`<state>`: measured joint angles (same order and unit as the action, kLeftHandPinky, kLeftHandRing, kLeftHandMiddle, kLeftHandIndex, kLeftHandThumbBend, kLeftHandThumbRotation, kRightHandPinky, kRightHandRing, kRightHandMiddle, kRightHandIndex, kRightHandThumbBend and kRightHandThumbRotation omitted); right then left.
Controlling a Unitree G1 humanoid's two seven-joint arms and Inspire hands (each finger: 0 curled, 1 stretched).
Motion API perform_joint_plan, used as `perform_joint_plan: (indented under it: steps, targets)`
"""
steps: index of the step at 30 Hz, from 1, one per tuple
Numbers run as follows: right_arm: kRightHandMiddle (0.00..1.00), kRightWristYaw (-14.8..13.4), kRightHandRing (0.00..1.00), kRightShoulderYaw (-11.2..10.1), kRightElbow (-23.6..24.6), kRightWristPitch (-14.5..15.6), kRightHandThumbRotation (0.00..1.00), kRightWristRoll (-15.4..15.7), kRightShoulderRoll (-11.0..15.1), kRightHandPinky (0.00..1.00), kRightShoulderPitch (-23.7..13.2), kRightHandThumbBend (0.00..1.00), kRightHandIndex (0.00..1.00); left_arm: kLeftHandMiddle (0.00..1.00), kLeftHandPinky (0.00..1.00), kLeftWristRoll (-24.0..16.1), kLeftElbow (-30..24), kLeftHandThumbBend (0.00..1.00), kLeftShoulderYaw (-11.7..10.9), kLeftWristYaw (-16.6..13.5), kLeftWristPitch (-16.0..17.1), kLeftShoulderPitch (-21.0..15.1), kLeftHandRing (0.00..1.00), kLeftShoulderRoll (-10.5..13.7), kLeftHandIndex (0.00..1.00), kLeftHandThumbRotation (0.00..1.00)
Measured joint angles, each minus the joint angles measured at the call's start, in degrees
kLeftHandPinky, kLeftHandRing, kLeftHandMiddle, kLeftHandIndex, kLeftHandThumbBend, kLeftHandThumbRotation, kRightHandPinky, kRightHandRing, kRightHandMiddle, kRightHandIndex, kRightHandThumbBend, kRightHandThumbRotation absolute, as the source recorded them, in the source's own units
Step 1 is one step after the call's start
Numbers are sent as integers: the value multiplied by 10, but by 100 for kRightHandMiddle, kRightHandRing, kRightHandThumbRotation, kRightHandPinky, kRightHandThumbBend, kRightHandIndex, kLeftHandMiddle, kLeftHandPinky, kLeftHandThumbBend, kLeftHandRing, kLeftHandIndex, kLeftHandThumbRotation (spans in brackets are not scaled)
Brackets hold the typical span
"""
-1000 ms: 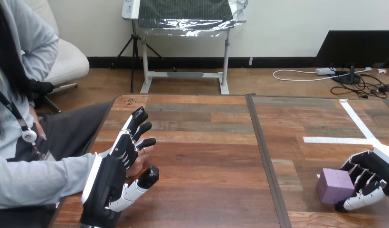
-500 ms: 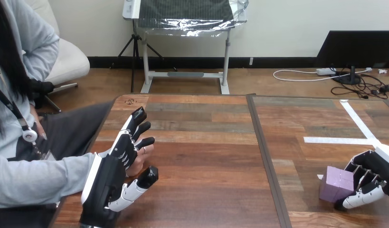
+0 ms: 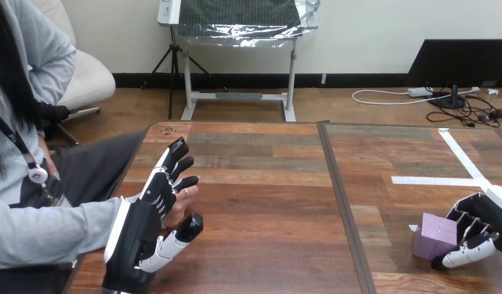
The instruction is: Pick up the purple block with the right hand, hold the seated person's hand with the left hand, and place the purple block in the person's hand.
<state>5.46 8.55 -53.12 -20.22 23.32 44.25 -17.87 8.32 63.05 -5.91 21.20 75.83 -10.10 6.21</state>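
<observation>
two robot hands sit low in the frame over the wooden table (image 3: 266, 184). at lower left the left hand (image 3: 138, 236) stands on edge, fingers straight and pointing up the frame, thumb bent below; the person's hand (image 3: 186, 205) lies between them, touching the fingers, not clasped. at the lower right edge the right hand (image 3: 481, 226) curls fingers and thumb round the tilted purple block (image 3: 435, 236).

I saw the table (image 3: 266, 202) bare between my left hand (image 3: 141, 229) and the purple block (image 3: 435, 236), a wide lane for crossing. My left hand lay over the person's hand (image 3: 186, 204) at the left edge, covering much of it. My right hand (image 3: 478, 236), curled against the block, walled its right side; white tape (image 3: 432, 180) lay flat behind.
</observation>
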Motion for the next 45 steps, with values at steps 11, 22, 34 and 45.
perform_joint_plan:
  steps: [11,22,34,45]
  targets:
    - [51,-15,48,-1,-1,-9,0,-8,-8,44,0,84,47,95,81,0,0,100,0,-4,0,0,92,0,94,74]
    - [49,-26,47,-3,-1,-35,0,-22,-20,42,1,84,47,95,81,0,0,100,1,-2,0,0,92,-1,94,73]
    - [48,-36,45,-13,0,-48,0,-47,-32,43,1,84,48,94,80,-6,0,100,0,-9,0,0,90,-2,93,73]
    - [48,-36,45,-25,10,-69,0,-76,-43,42,2,83,48,93,78,-57,1,100,-1,-50,0,0,89,-2,93,72]
